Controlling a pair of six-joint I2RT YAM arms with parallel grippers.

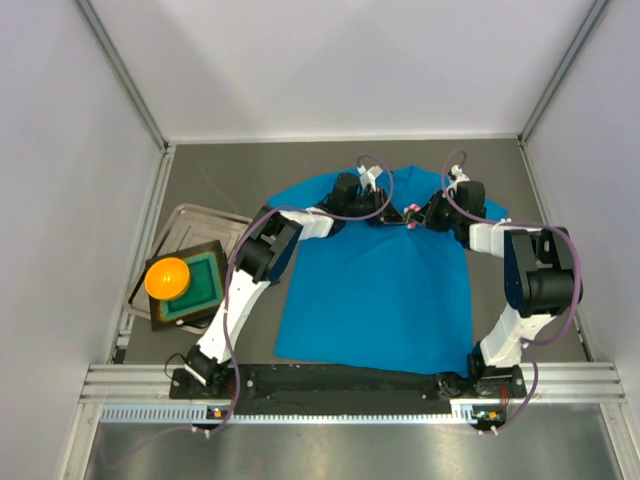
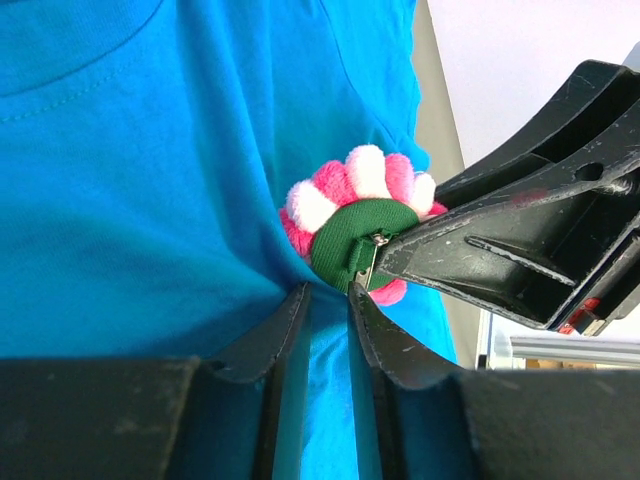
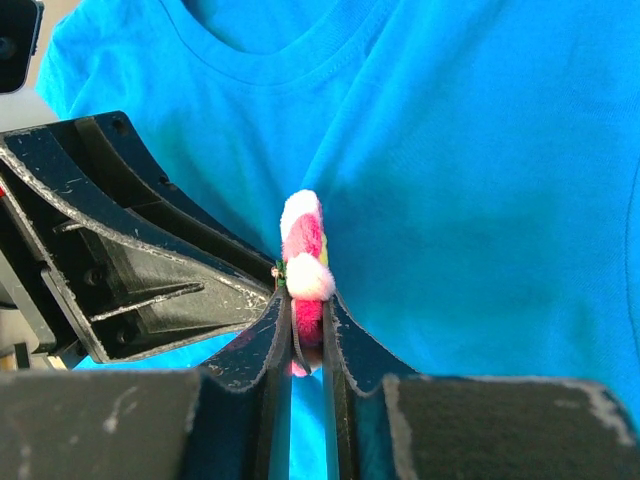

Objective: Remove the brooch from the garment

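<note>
Top view, left to right. A metal tray [image 1: 190, 215] lies at 9 o'clock of the garment [image 1: 375, 290] and carries a green-lined box [image 1: 215, 268] with an orange bowl [image 1: 167, 276] on it. The blue garment lies flat at the centre of the table [image 1: 250, 170]. Both arms reach to its chest just below the collar, toward 12 o'clock.

The left gripper [image 2: 328, 295] comes in from 9 o'clock. Its jaws stand narrowly apart with blue cloth showing in the gap; whether they pinch that cloth cannot be told. The brooch [image 2: 355, 215] lies just beyond these fingertips, at 12 to 1 o'clock of them. It is turned to show its green backing [image 2: 345, 240] and metal clasp [image 2: 378, 240], and creases in the cloth run toward it.

The right gripper [image 3: 307, 300] comes in from 3 o'clock and is clenched on the brooch. The ornament stands edge-on between its fingers [image 3: 350, 345], with pink and white petals projecting toward 12 o'clock. The left gripper's tip meets the brooch from 9 o'clock.
</note>
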